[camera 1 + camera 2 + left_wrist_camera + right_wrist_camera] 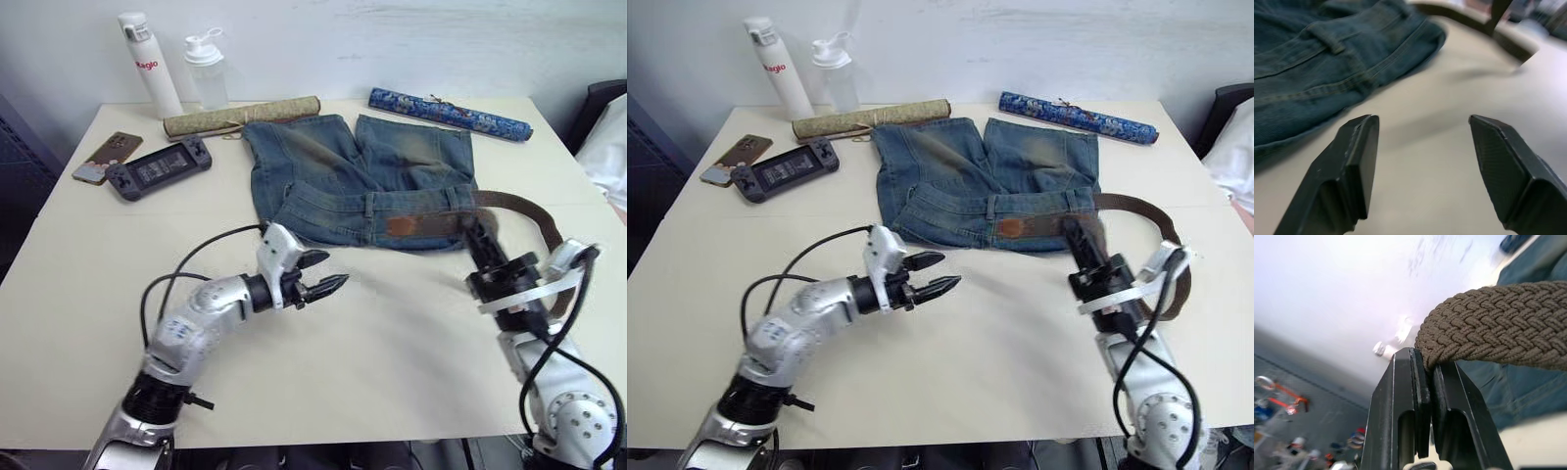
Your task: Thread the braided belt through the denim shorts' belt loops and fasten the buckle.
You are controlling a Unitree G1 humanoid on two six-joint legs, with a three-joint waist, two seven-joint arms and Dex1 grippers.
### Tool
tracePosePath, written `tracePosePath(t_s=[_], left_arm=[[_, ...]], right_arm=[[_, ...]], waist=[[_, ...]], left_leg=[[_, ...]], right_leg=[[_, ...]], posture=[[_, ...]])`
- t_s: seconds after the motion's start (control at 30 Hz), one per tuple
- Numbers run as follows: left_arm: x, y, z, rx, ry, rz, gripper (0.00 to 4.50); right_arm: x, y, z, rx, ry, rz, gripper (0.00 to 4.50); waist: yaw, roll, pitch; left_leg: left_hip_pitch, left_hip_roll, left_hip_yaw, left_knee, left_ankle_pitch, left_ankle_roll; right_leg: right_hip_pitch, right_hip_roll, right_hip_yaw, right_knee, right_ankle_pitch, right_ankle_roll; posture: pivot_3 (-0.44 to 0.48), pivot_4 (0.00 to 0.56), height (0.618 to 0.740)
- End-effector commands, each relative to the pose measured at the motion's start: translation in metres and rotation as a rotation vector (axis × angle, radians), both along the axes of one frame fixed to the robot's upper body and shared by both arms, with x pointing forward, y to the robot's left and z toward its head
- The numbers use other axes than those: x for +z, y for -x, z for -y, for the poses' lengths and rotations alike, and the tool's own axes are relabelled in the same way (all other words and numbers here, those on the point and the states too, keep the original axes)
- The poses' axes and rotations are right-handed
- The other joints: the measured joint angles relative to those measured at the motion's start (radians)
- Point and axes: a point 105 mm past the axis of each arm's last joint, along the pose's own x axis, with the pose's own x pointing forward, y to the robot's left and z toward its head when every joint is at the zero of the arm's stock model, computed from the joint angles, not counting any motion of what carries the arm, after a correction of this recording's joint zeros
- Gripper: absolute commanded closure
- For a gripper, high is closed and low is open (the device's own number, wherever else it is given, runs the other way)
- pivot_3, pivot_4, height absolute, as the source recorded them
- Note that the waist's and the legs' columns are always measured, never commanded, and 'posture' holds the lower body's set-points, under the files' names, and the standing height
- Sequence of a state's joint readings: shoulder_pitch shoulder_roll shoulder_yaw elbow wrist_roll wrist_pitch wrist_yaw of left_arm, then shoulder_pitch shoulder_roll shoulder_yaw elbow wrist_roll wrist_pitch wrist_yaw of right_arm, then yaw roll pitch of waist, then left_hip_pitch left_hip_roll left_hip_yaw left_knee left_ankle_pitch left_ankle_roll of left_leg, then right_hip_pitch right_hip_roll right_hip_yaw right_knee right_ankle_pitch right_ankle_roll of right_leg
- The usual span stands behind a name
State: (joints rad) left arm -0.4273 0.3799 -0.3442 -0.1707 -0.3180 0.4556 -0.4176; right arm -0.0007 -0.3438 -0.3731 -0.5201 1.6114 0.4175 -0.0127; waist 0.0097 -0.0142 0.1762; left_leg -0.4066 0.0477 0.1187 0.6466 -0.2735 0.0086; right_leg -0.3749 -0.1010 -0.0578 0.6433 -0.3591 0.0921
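Centrally on a cream table (323, 372) lie faded denim shorts (358, 176), legs pointing toward the far wall and waistband nearest the robot, which puts the belt loops (369, 204) within reach of both arms. A braided belt (524, 209) runs along the right end of the waistband, from the strap's brown leather tip, then curves off the shorts in a loop on the bare tabletop at the right; whether it already passes under any loop cannot be told. No buckle can be made out.

At that right end of the waistband, the right gripper (1425, 367) is pinched tight on the olive-brown woven strap, seemingly to feed it along the waistband. Near the waistband's left part but clear of the cloth, the left gripper (933, 273) hovers just above the table with its fingers spread apart and nothing between them, probably ready to steady the denim or receive the strap.

Along the far edge stand a white bottle (149, 64) and a clear bottle (207, 69), with a rolled olive mat (240, 116) and a blue patterned roll (449, 113) lying nearby. A phone (107, 158) and a handheld game console (159, 167) rest at the far left. Behind is a plain pale wall.
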Motion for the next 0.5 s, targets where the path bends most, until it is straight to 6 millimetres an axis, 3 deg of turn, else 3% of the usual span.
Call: tracePosePath(t_s=[0.03,0.13,0.23,0.33,0.5], left_arm=[[0.018,-0.025,0.031,0.015,-0.14,0.305,1.27],[0.028,-0.055,0.047,0.05,-0.271,0.473,1.27],[0.022,-0.077,0.054,0.041,-0.462,0.591,1.27],[0.009,-0.086,0.063,0.018,-0.499,0.554,1.27],[0.013,-0.098,0.082,0.051,-0.506,0.532,1.27]], right_arm=[[0.016,0.003,0.02,-0.054,0.023,0.048,4.5],[0.022,0.005,0.029,-0.067,0.046,0.064,4.5],[0.025,0.007,0.033,-0.074,0.049,0.07,4.5],[0.028,0.009,0.034,-0.083,0.048,0.081,4.5],[0.027,0.011,0.034,-0.095,0.037,0.084,4.5]], waist=[[0.011,0.0,0.0],[0.017,0.0,0.0],[0.012,0.0,0.0],[0.007,0.0,0.0],[0.02,-0.001,0.001]], left_leg=[[0.0,0.0,0.0,0.0,0.0,0.0],[-0.001,0.0,0.001,0.0,-0.001,0.002],[-0.001,0.0,0.001,0.0,-0.001,0.002],[0.0,0.001,0.004,-0.001,-0.001,0.002],[-0.002,0.0,0.001,0.002,-0.001,0.003]], right_leg=[[0.0,0.0,0.0,0.0,0.0,0.0],[0.0,-0.001,0.0,0.0,0.0,0.001],[-0.001,0.0,-0.001,-0.001,0.0,0.001],[-0.001,0.001,-0.001,-0.001,0.0,0.001],[-0.002,0.002,-0.005,-0.001,0.001,0.001]], posture=[[0.0,0.15,0.737],[0.0,0.15,0.737],[0.0,0.15,0.737],[0.0,0.15,0.737],[0.0,0.15,0.737]])
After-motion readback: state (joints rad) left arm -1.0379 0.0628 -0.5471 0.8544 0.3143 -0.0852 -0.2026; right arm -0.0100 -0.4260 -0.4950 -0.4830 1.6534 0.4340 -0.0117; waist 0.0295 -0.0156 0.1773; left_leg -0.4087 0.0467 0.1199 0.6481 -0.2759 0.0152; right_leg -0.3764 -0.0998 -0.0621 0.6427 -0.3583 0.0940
